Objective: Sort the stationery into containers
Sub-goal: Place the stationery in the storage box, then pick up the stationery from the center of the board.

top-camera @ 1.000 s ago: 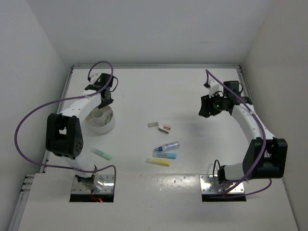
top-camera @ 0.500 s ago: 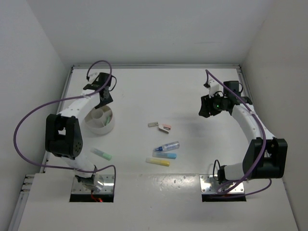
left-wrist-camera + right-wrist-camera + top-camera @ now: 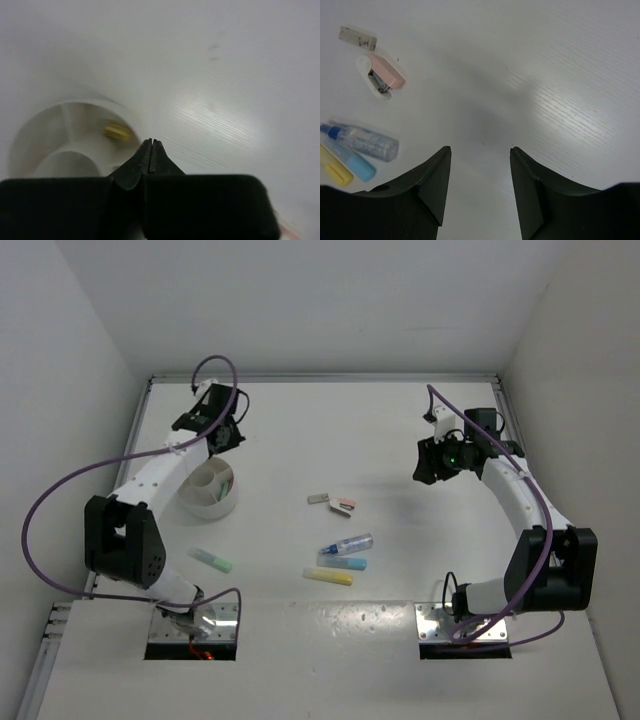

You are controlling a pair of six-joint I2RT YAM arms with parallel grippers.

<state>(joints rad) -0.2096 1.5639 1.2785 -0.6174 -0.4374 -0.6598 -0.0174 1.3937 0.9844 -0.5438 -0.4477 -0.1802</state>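
The round white dish (image 3: 207, 504) with inner dividers stands at the left. In the left wrist view one compartment of the dish (image 3: 84, 102) holds a small yellow item (image 3: 117, 131). My left gripper (image 3: 226, 440) hovers just beyond the dish's far rim, and its jaws (image 3: 151, 142) are shut on nothing. At the centre lie a grey eraser (image 3: 318, 498), a pink mini stapler (image 3: 343, 505), a clear blue-capped tube (image 3: 350, 543), a light blue marker (image 3: 343, 562) and a yellow marker (image 3: 328, 577). A mint marker (image 3: 212, 560) lies near the left. My right gripper (image 3: 421, 470) is open and empty above bare table (image 3: 480, 150).
The right wrist view shows the eraser (image 3: 357, 37), stapler (image 3: 382, 75), tube (image 3: 367, 142), blue marker (image 3: 356, 167) and yellow marker (image 3: 335, 171) to its left. White walls close in the table on three sides. Purple cables loop over both arms.
My left arm has swung its elbow outward and the gripper has drawn back from over the dish toward the far side. The right arm has not moved.
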